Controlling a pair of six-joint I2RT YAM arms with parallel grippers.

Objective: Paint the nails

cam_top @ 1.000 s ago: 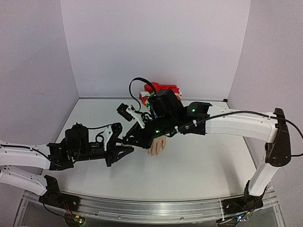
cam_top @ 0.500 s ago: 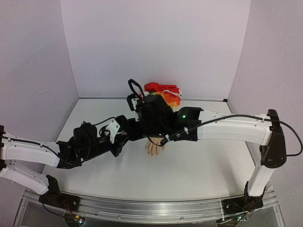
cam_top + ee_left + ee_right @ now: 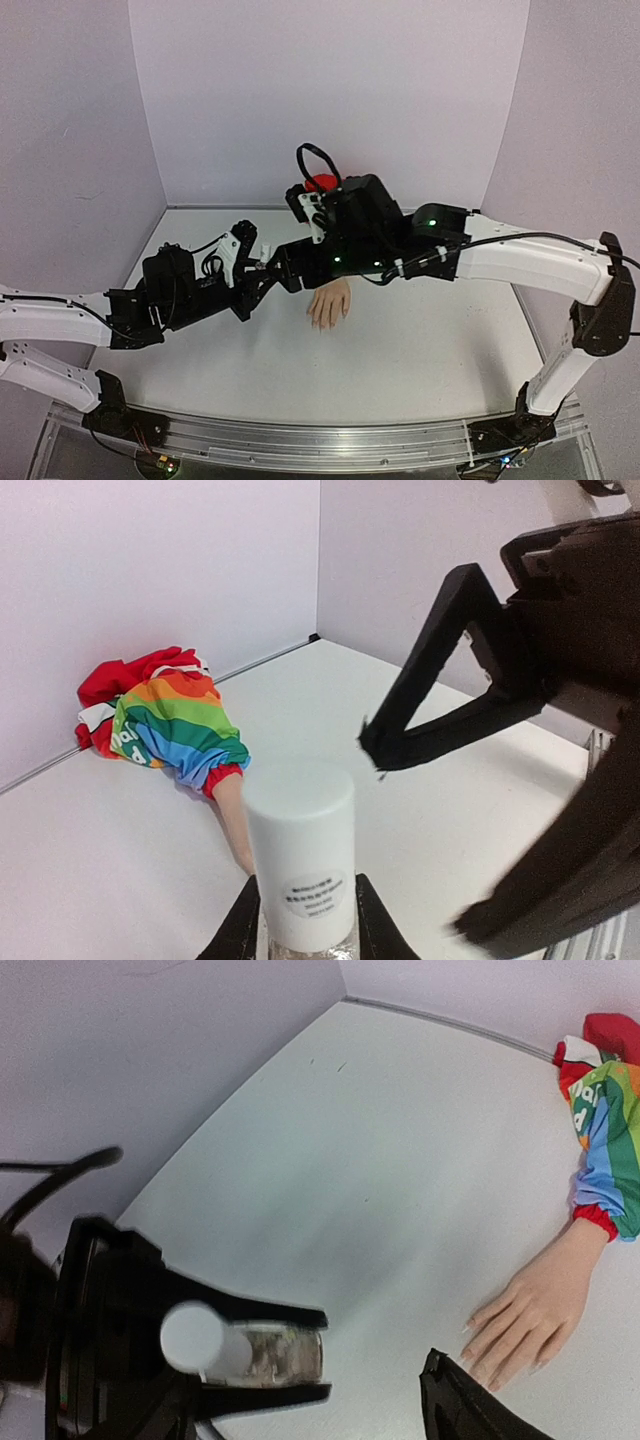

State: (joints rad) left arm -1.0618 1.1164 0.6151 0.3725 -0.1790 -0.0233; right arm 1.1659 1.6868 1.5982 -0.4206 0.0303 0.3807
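Right pincer (image 3: 283, 277) now off tiny pale nails (image 3: 486, 1362)

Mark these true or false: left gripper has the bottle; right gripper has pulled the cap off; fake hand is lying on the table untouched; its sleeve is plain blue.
1. The left gripper is shut on the small bottle. True.
2. The right gripper holds the bottle's white cap. False: its jaws stand open with nothing between them, and the cap sits on the bottle.
3. The fake hand lies flat on the table, with neither gripper touching it. True.
4. The sleeve on the fake hand is plain blue. False: it is rainbow-striped, with a red cuff at the wrist.
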